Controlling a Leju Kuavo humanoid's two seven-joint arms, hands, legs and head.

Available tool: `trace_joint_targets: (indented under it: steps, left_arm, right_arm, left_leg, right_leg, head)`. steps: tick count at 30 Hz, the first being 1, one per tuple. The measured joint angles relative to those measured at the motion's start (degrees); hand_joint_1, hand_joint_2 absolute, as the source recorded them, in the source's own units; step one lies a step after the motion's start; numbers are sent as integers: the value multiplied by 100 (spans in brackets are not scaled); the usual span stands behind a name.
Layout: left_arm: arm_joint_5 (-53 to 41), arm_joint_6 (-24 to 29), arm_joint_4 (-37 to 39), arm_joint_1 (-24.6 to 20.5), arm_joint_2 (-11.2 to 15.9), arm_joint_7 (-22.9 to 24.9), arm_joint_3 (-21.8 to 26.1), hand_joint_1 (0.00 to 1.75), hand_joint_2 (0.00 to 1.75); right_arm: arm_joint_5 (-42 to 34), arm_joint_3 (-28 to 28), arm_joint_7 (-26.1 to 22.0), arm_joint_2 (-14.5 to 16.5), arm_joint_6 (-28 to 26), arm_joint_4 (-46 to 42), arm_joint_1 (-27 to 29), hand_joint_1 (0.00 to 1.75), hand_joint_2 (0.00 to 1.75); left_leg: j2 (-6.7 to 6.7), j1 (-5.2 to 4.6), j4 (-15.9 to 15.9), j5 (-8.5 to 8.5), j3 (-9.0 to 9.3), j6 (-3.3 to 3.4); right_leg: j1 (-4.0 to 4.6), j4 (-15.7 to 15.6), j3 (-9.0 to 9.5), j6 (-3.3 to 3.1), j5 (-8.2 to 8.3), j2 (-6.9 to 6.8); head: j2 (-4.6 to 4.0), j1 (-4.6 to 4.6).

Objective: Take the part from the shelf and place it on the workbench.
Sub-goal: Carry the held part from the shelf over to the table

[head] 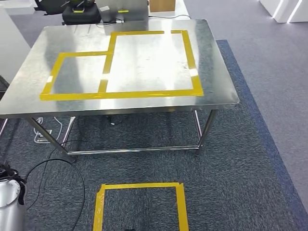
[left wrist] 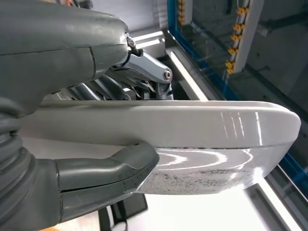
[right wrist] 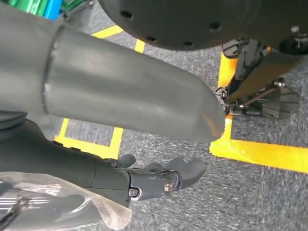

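Part (left wrist: 203, 126), a smooth glossy white slab, gripped by left hand (left wrist: 91, 139).

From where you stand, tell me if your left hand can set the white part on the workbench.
Probably not yet. The left hand grips the white part, but the workbench stands beyond the taped floor square and a stretch of carpet; stepping closer looks necessary.

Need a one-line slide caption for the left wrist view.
Left hand grips the white part between its thumb and fingers, ahead of placement.
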Motion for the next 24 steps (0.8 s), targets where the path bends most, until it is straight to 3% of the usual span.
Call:
trace_joint_targets:
  steps: [1, 2, 4, 6, 7, 10, 12, 14, 16, 17, 18, 20, 21, 22, 24]
  left_arm:
    - [1, 0, 1, 6, 1, 3, -5, 175, 175]
    - [1, 0, 2, 9, 4, 7, -10, 175, 175]
    - [0, 0, 3, 6, 10, 11, -20, 175, 175]
    - [-1, 0, 3, -4, 13, 13, -30, 175, 175]
    - [0, 0, 3, -5, 13, 14, -34, 175, 175]
    - [1, 0, 2, 11, 22, 20, -38, 175, 175]
    - [29, -2, 2, -4, 27, 32, -47, 175, 175]
    - [154, -38, 10, -35, 31, 83, -108, 175, 175]
    - [320, -135, 64, -89, 35, 164, -253, 175, 175]
    - [380, -191, 110, -132, 36, 201, -352, 175, 175]
    - [418, -239, 162, -184, 35, 226, -456, 175, 175]
    - [496, -292, 269, -309, 34, 264, -684, 175, 175]
    - [547, -309, 322, -374, 34, 283, -794, 175, 175]
    - [609, -334, 373, -437, 37, 304, -894, 175, 175]
    - [737, -418, 462, -528, 43, 344, -1047, 175, 175]
  right_arm:
    - [1, 0, 1, 1, 1, 0, -1, 0, 0]
    - [1, 0, 1, 1, 2, 0, -4, 0, 0]
    - [2, 0, -1, 1, 3, 0, -10, 0, 0]
    - [2, 0, -2, 1, 3, 0, -15, 0, 0]
    - [2, 0, -1, 1, 2, 0, -16, 0, 0]
    - [1, 0, 1, 1, 2, 0, -28, 0, 0]
    - [-11, -1, 32, 1, 8, 0, -38, 0, 0]
    - [-27, -6, 113, 1, 23, 1, -36, 0, 0]
    - [-13, -10, 188, 1, 37, 2, -22, 0, 0]
    - [3, -11, 204, 1, 41, 2, -18, 0, 0]
    - [20, -11, 206, 1, 40, 2, -19, 0, 0]
    - [40, -10, 184, 1, 37, 2, -41, 0, 0]
    - [52, -10, 170, 1, 36, 2, -58, 0, 0]
    - [64, -9, 158, 1, 35, 2, -71, 0, 0]
    - [87, -9, 145, 1, 33, 2, -84, 0, 0]
  left_leg:
    - [16, 5, -13, 69, 14, -4]
    - [48, 6, -262, 235, 150, 1]
    - [279, -27, -1079, 586, 589, 31]
    - [502, -78, -1562, 693, 828, 87]
    - [530, -101, -1597, 667, 833, 110]
    - [351, -97, -1622, 683, 802, 185]
    - [246, -69, -1653, 701, 809, 261]
    - [167, -53, -1661, 706, 810, 314]
    - [75, -56, -1659, 703, 809, 330]
    - [32, -57, -1657, 701, 812, 331]
    - [-6, -57, -1654, 700, 818, 330]
    - [-58, -59, -1642, 690, 829, 312]
    - [-79, -68, -1625, 682, 824, 293]
    - [-93, -75, -1614, 680, 814, 265]
    - [-110, -79, -1608, 693, 794, 207]
  right_leg:
    - [3, 1, 13, 5, -14, -77]
    - [3, 2, 36, 14, -32, -151]
    - [20, 4, 94, 52, -83, -286]
    - [54, 16, 126, 104, -130, -386]
    - [70, 18, 129, 127, -146, -428]
    - [64, 13, 157, 196, -195, -537]
    - [48, 258, 48, 245, -374, -285]
    - [38, 998, -335, 262, -713, 71]
    - [37, 1719, -767, 265, -898, 178]
    - [36, 1800, -867, 263, -826, 186]
    - [35, 1632, -848, 259, -640, 186]
    - [29, 840, -567, 242, -163, 200]
    - [26, 476, -409, 228, -11, 217]
    - [27, 241, -305, 211, 68, 232]
    - [39, 136, -248, 166, 81, 248]
  head:
    - [0, -1]
    - [0, -1]
    - [0, -2]
    - [0, -8]
    - [0, -3]
    - [0, 15]
    - [0, 40]
    - [0, 76]
    - [0, 85]
    - [0, 86]
    - [0, 87]
    - [0, 92]
    - [0, 91]
    - [0, 90]
    - [0, 91]
